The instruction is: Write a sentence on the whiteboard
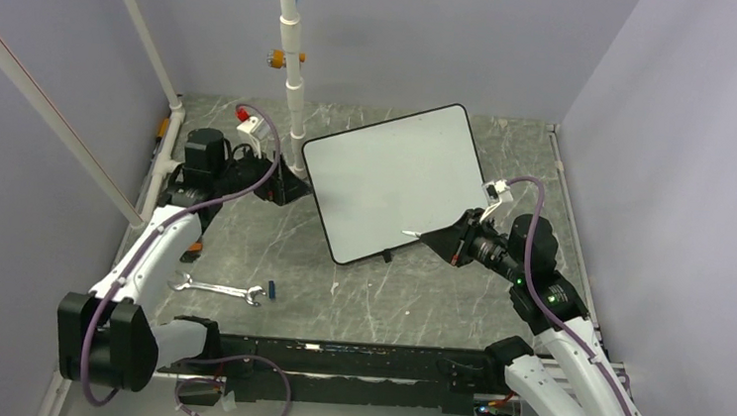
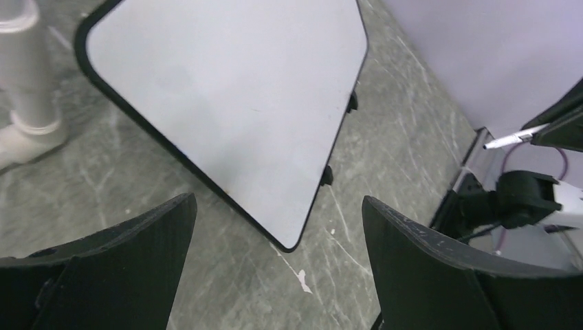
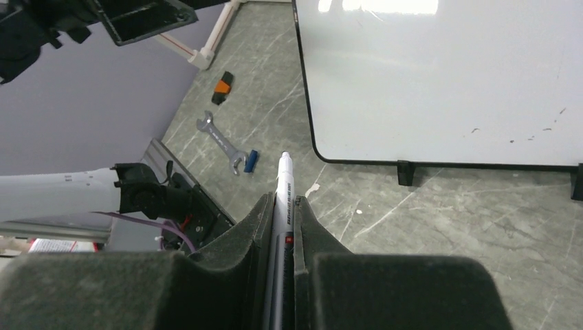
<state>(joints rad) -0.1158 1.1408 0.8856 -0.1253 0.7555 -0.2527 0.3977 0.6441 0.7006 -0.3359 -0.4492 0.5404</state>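
Note:
The whiteboard (image 1: 392, 180) lies flat and skewed on the grey table, white with a thin black frame and small black feet. No sentence is in view on it; its face (image 3: 440, 75) shows only a few faint specks. My right gripper (image 1: 444, 241) is shut on a white marker (image 1: 420, 236), whose tip points left over the board's near right part. In the right wrist view the marker (image 3: 284, 179) juts out between the closed fingers of the right gripper (image 3: 283, 199). My left gripper (image 1: 291, 190) stands open and empty beside the board's left edge, with the board's corner (image 2: 227, 103) beyond the left gripper (image 2: 278, 199).
A steel wrench (image 1: 217, 289) and a small blue cap (image 1: 272, 289) lie on the table near the left arm. An orange-and-black piece (image 3: 221, 86) sits further left. A white pipe post (image 1: 295, 83) rises behind the board's left corner. Grey walls close in on both sides.

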